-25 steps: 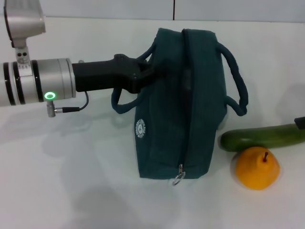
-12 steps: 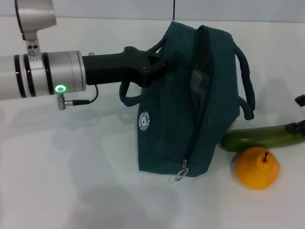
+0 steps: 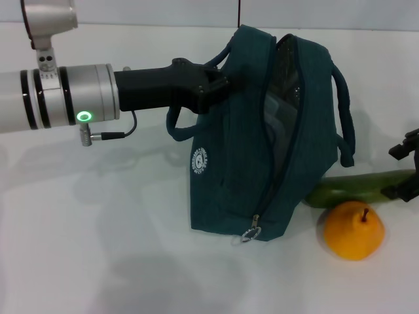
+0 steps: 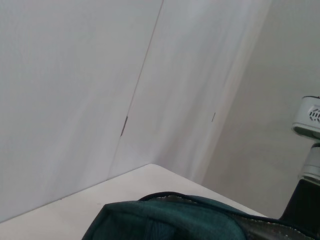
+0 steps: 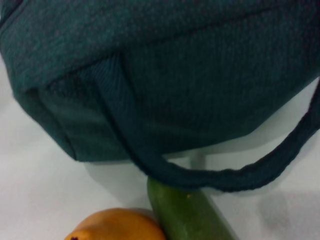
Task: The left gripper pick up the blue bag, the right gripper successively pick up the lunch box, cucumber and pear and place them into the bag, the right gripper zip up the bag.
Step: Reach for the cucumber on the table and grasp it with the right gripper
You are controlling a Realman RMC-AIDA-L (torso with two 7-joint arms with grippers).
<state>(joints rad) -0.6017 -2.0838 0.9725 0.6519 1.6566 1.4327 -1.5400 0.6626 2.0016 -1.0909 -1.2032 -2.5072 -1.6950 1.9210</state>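
At the bag's (image 3: 242, 163) upper edge, left hand (image 3: 219, 84) apparently clamped on fabric.

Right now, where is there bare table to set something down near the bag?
Free: the white table below the left gripper, left of the dark teal fabric bag. Crowded: right of the bag, where the green cucumber, orange pear and right gripper sit.

A plain white worktop (image 3: 98, 248) fills the scene, smooth and matte, with soft grey shadows on it. Behind the worktop stands a pale wall (image 4: 75, 90) made of flat panels, a thin dark seam (image 3: 238, 12) running up between two of them. The light is even and diffuse.
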